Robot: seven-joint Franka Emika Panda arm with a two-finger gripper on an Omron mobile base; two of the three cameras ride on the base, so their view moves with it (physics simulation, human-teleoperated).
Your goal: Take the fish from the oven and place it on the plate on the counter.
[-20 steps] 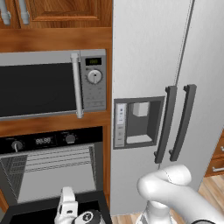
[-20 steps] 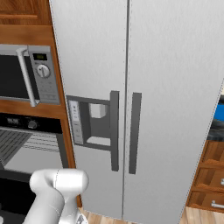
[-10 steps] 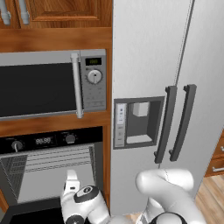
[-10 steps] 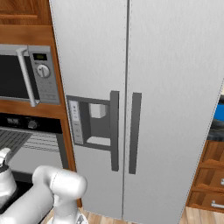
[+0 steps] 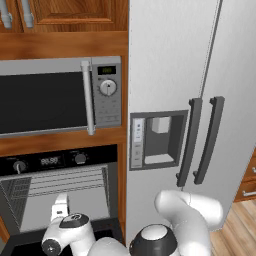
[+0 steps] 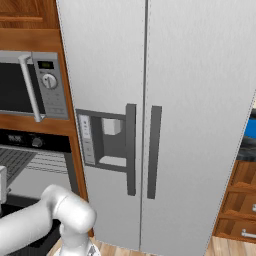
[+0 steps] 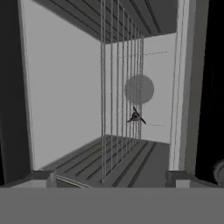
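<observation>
The black oven point(image 5: 60, 192) stands open under the microwave, its wire racks bare in the left base view. In the hand view, rolled on its side, the small dark fish point(image 7: 135, 117) lies on a rack deep inside, near the back wall. My gripper point(image 7: 109, 179) is open with nothing between its tips, just outside the oven mouth and well short of the fish. The left base view shows the gripper point(image 5: 60, 206) at the lower front of the cavity. At the far right edge a blue slice of the plate point(image 6: 250, 128) rests on the dark counter point(image 6: 248, 149).
A silver microwave point(image 5: 60, 97) sits right above the oven. A tall silver fridge point(image 6: 165, 115) with two dark handles stands between the oven and the counter. The oven's dropped door point(image 5: 25, 242) juts out below the hand. Wooden drawers point(image 6: 240, 200) lie under the counter.
The hand has turned and shifted up and left to face into the oven mouth, and the elbow has swung forward. The jaws have stayed open.
</observation>
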